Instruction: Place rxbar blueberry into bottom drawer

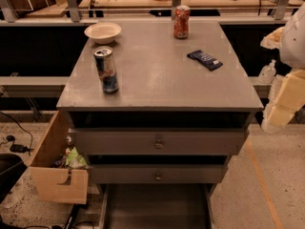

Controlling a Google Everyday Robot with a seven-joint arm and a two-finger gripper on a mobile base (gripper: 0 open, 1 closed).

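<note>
The rxbar blueberry point(205, 59) is a flat dark navy bar lying on the right part of the grey cabinet top point(157, 85). The bottom drawer point(157, 209) is pulled out at the cabinet's foot, and its plain grey tray interior shows nothing inside. My gripper point(282, 103) shows as pale yellowish parts at the right edge of the view. It is beside the cabinet's right front corner, to the right of the bar, higher than it and apart from it. It holds nothing that I can see.
A blue-silver can point(106, 69) stands front left on the top, a white bowl point(102, 32) back left and an orange can point(181, 21) at the back. Two knobbed drawers point(158, 142) sit above the bottom one. A tan cardboard box point(52, 161) stands at the left.
</note>
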